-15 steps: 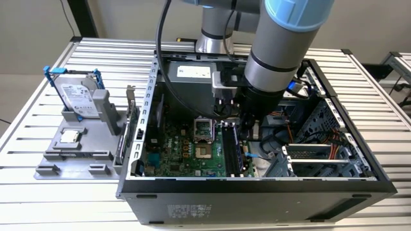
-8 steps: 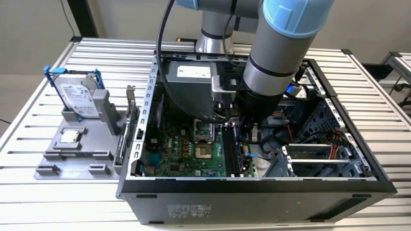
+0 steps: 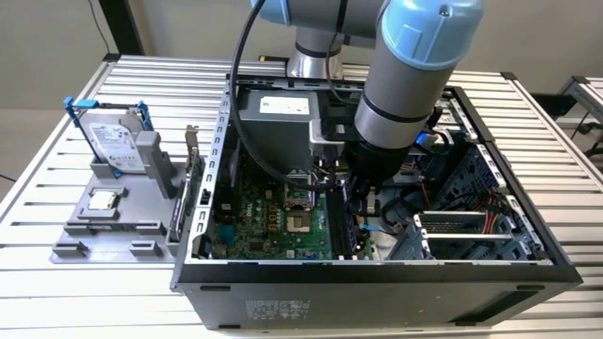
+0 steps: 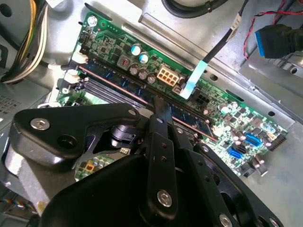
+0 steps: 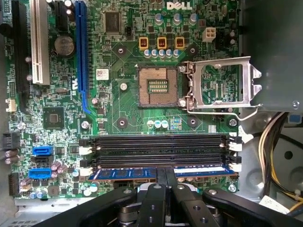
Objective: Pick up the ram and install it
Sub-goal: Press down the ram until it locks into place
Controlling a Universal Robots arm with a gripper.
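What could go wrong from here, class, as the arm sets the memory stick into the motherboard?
1. The ram lies along the outermost slot with the gripper on its middle; if one end sits high, pressing could jam it or strain the board.
2. The white latches at the slot ends may not close if the stick is not fully down.
3. The loose cables beside the arm inside the case might snag.

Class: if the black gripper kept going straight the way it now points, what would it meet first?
Most likely the ram, the long blue-green stick in the motherboard slot nearest the gripper. The fingertips sit right at its edge, though depth leaves contact uncertain.
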